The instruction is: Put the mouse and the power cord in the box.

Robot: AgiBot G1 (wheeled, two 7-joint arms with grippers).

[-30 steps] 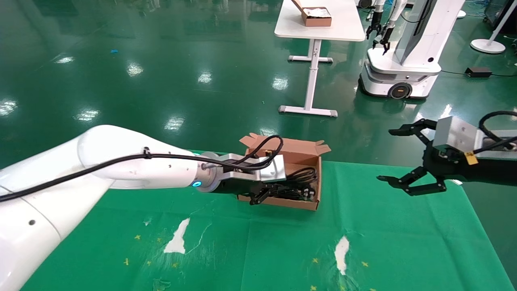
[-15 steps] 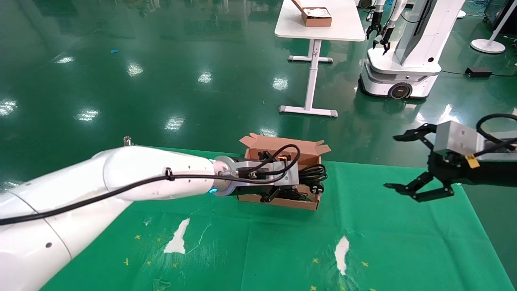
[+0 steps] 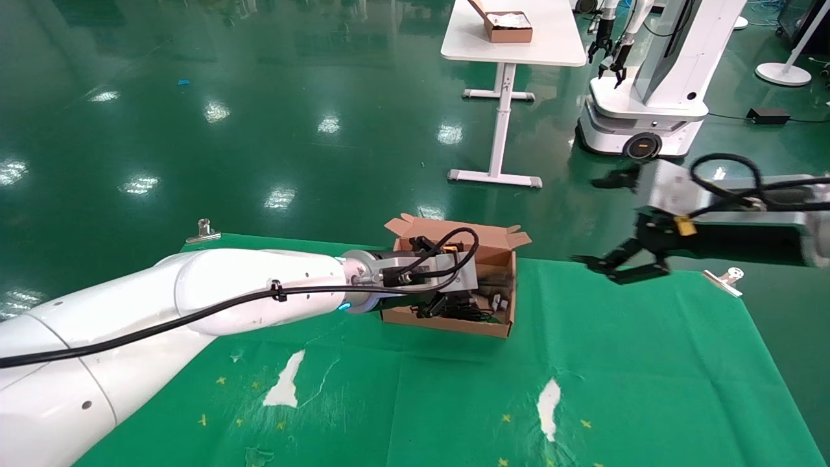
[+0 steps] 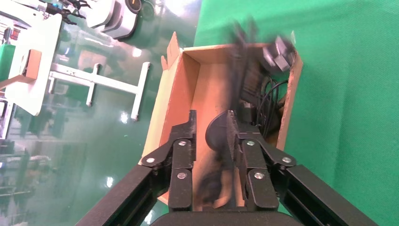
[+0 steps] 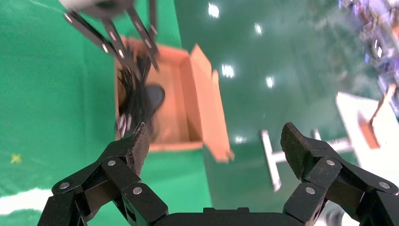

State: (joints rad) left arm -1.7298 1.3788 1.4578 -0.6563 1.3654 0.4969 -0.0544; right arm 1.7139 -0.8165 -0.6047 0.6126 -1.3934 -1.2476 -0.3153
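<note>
Salmon-brown cardboard box (image 3: pixel 487 263) is already holding the power cord (image 4: pixel 254 80) and mouse (image 4: pixel 217 134), sitting at twelve o'clock on the tabletop (image 3: pixel 648 376). Left gripper (image 4: pixel 210 123) is hovering inside, fingers parted and empty; right gripper (image 5: pixel 214 146) is moving wide open.

In the head view the left gripper (image 3: pixel 447 305) hides most of the box's (image 3: pixel 454 322) contents, while the cord (image 4: pixel 251 61) smears in blur.

looks like a robotics lab: shiny green floor (image 3: pixel 259 117), another wheeled robot (image 3: pixel 648 97) parked by a white table (image 3: pixel 519 39)
</note>
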